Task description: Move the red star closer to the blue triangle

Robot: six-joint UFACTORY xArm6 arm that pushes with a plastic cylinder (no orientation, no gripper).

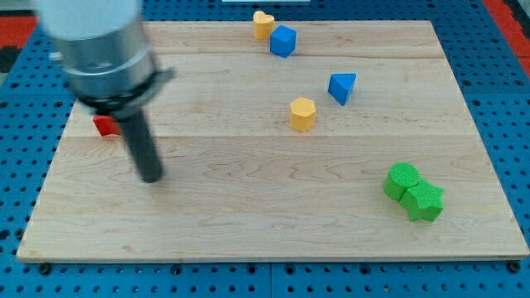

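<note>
The red star lies near the board's left edge, partly hidden behind the rod, so only a small red piece shows. The blue triangle sits right of centre in the upper half of the board. My tip is moving quickly just below and to the right of the red star, a short gap from it. The blue triangle is far to the tip's right.
A yellow hexagonal block stands just left of and below the blue triangle. A yellow heart and a blue cube sit at the top edge. Two green blocks touch each other at the lower right. The wooden board lies on blue pegboard.
</note>
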